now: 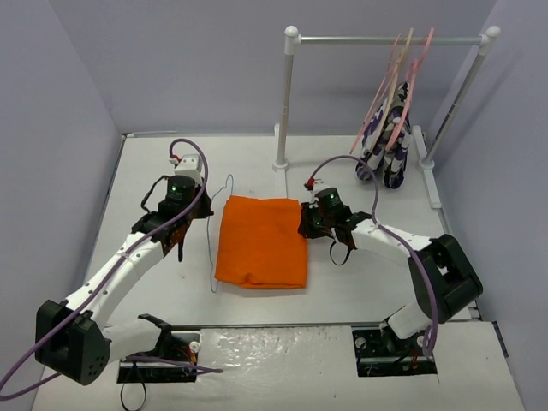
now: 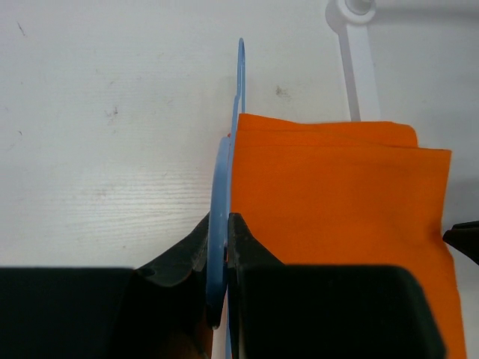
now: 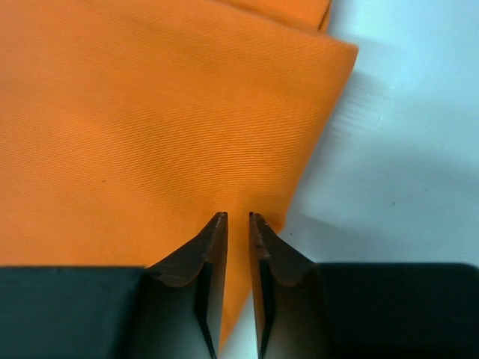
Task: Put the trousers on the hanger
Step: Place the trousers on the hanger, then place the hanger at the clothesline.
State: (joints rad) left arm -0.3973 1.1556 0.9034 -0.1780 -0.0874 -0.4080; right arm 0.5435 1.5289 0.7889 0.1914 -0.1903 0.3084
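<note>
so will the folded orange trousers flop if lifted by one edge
Probably floppy: the folded orange cloth trousers lie in layers, so a lifted edge would likely drape and unfold. The thin cloth looks light, and its woven texture probably grips.

The trousers (image 1: pixel 261 241) lie folded mid-table (image 1: pixel 145 171), with the hanger (image 1: pixel 209 257) held up along their left edge and the left gripper (image 2: pixel 219 224) on its wire. The right gripper (image 3: pixel 234 218) sits at their right edge. Behind them to the right, a garment (image 1: pixel 390 154) hangs from the rail (image 1: pixel 385 39).

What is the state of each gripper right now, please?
Left gripper: closed on the hanger.
Right gripper: fingers nearly closed at the trousers' edge; a grip cannot be told.
</note>
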